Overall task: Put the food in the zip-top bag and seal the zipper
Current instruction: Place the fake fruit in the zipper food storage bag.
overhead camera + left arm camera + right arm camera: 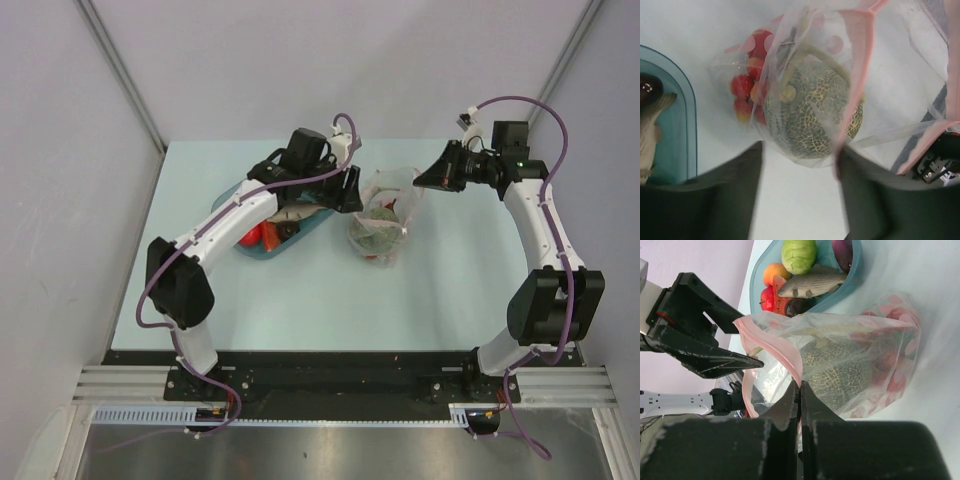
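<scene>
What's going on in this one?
The right end effector is shut on the pink rim of the bag, holding its mouth open. The left end effector is open at the mouth, holding nothing. A green melon and small red pieces lie inside the bag. The fish, green cabbage, orange, tomato and eggplant are in the blue tray. The bag is not sealed.

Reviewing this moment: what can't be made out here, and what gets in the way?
- Top view: most food in the blue tray is hidden under the left arm.
- Left wrist view: the fish is cut off by the left edge; the red pieces blur behind the bag film, so no count.
- Right wrist view: the eggplant is cut by the top edge; the right fingers cover the pinched stretch of pink rim.
</scene>
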`<state>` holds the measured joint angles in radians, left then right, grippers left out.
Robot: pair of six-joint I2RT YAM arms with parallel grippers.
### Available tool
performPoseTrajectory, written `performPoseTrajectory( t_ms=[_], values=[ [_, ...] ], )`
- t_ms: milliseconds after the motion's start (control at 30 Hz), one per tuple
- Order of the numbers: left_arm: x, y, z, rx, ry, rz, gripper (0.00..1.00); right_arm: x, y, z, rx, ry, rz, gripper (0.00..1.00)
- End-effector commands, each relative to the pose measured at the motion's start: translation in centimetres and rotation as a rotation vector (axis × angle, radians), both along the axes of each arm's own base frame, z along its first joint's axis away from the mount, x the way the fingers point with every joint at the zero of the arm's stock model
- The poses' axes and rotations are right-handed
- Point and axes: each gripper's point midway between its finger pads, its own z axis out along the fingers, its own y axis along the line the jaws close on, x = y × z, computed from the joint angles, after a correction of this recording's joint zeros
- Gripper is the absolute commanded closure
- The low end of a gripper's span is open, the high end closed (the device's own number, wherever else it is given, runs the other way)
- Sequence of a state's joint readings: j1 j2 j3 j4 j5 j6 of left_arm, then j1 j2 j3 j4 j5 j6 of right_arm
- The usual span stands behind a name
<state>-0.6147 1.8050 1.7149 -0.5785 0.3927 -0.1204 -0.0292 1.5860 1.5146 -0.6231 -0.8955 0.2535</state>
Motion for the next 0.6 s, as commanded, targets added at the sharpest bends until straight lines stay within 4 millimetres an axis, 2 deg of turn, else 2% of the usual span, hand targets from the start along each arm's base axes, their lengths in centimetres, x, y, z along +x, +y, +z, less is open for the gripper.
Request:
performPoseTrajectory(
  t_ms=[0,33,67,100,133,233,300,333,400,433,567],
  values=[
    [-1.1,0.1,5.3,-0.090,-0.070,-0.003,0.53,-0.2,0.2,1.6,0.004,-0.052,0.005,1.00],
    [-1.2,0.0,5.5,-0.095,-0.073,-0.011,0.63,-0.2,0.3,2.0,0.005,-0.062,0.010,1.00],
    [-1.6,-0.1,6.1,-0.109,-0.075,-0.029,0.84,-0.4,0.3,2.4,0.005,-0.071,0.013,1.00],
    [-1.8,-0.3,7.3,-0.133,-0.095,-0.049,0.93,-0.5,0.5,2.6,0.006,-0.077,0.019,1.00],
    [-2.5,-0.2,9.3,-0.176,-0.133,-0.076,1.00,-0.7,0.7,3.3,0.009,-0.086,0.025,1.00],
    [-4.2,-0.5,14.6,-0.303,-0.250,-0.142,1.00,-1.7,0.9,5.2,0.007,-0.127,0.035,1.00],
    [-4.8,-0.6,15.9,-0.339,-0.267,-0.170,1.00,-2.4,0.9,6.9,0.000,-0.170,0.027,1.00],
    [-5.0,-0.8,16.0,-0.344,-0.262,-0.182,1.00,-2.5,0.9,7.1,-0.010,-0.174,0.018,1.00],
    [-4.3,-1.1,14.6,-0.329,-0.225,-0.170,1.00,-2.6,0.5,7.2,-0.041,-0.196,0.006,1.00],
    [-3.5,-0.8,14.3,-0.335,-0.223,-0.148,1.00,-2.8,1.3,6.7,-0.067,-0.194,0.019,1.00],
    [-0.5,0.1,10.3,-0.306,-0.116,-0.070,1.00,-2.4,1.5,3.7,-0.130,-0.153,0.021,1.00]
  ],
)
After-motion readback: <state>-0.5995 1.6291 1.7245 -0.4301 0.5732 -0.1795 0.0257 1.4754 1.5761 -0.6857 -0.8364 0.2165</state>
